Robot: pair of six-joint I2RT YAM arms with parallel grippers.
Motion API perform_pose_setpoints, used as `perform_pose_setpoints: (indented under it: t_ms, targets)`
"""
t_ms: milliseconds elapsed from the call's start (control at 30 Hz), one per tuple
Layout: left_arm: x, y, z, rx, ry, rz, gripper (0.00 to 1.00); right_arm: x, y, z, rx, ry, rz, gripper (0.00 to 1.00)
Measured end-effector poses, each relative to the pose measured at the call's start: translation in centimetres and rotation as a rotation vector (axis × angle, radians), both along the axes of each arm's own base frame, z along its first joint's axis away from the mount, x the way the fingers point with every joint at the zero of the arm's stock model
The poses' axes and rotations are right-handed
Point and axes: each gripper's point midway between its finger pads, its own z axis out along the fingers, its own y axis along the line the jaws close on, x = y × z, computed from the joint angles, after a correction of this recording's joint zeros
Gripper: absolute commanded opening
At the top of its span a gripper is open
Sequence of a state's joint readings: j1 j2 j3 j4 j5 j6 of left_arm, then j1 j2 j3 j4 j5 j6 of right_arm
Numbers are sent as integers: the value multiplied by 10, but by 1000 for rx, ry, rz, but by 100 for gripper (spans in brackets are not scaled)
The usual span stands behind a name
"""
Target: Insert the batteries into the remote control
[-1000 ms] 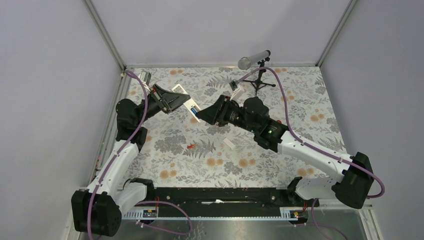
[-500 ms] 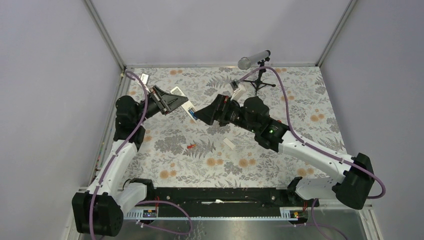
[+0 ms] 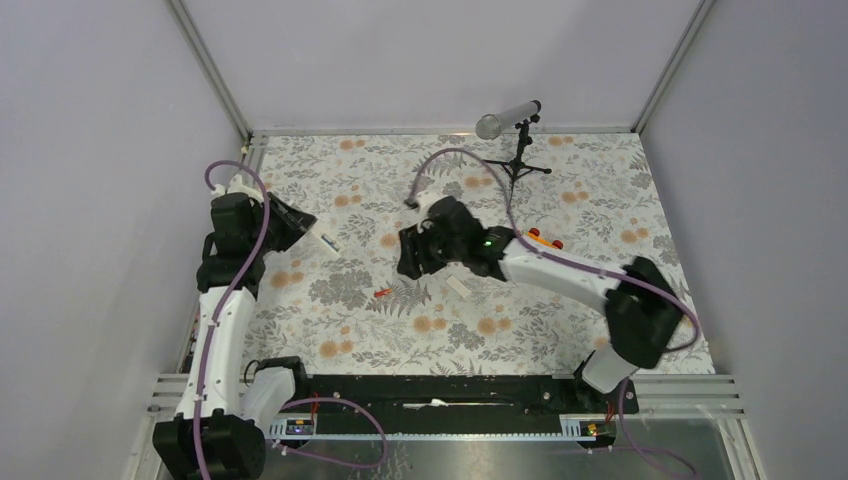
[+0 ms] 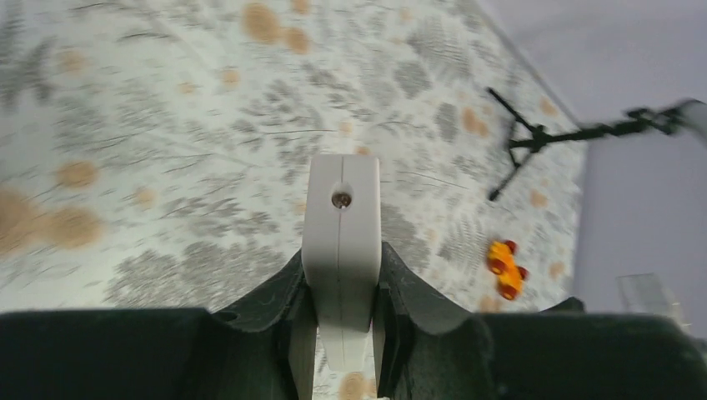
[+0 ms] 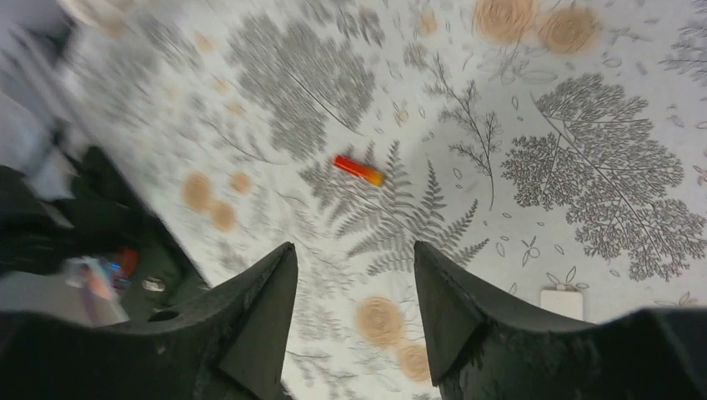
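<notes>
My left gripper is shut on one end of the slim white remote control, held above the mat at the left. In the left wrist view the remote is clamped edge-on between my fingers. A red battery lies on the mat left of centre. My right gripper is open and empty, up and to the right of it. In the right wrist view the red battery lies ahead of the open gripper. The blue battery is in the remote.
A small white cover piece lies right of the red battery; it also shows in the right wrist view. An orange toy car sits right of centre. A tripod with a grey cylinder stands at the back.
My left arm has pulled back to the left with the remote. My right gripper has left the remote and swung down over the mat near the red battery.
</notes>
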State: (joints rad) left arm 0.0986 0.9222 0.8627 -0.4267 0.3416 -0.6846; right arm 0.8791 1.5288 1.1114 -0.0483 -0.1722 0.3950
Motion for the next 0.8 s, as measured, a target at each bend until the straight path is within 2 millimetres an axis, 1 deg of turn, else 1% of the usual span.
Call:
perform_pose_setpoints:
  t_ms: [33,100,133,200,267,367,467,533,633,800]
  targets:
    - [-3,8,-5,25,22,35,0,-1,2,-23,-72,14,34,63]
    - [-10,22,-13,74,65,96,0,-6,11,-57,-184,22,112,67]
    - [-13,26,-16,87,81,113,0,-10,17,-71,-238,17,160,68]
    - [-18,34,-21,117,114,146,0,-16,29,-87,-313,-8,244,71]
    - [-23,41,-25,143,136,174,0,-19,48,-95,-364,-60,330,74]
    - [-30,50,-30,172,169,210,0,-18,69,-98,-409,-139,427,73]
    - [-36,57,-34,195,191,236,0,-13,79,-102,-452,-195,488,70]
    - [-40,61,-37,206,208,249,0,-10,80,-106,-478,-219,524,67]
    - [-42,65,-39,213,222,261,0,-8,76,-114,-530,-242,581,60]
    - [-47,71,-43,219,249,284,0,-5,72,-138,-610,-245,668,57]
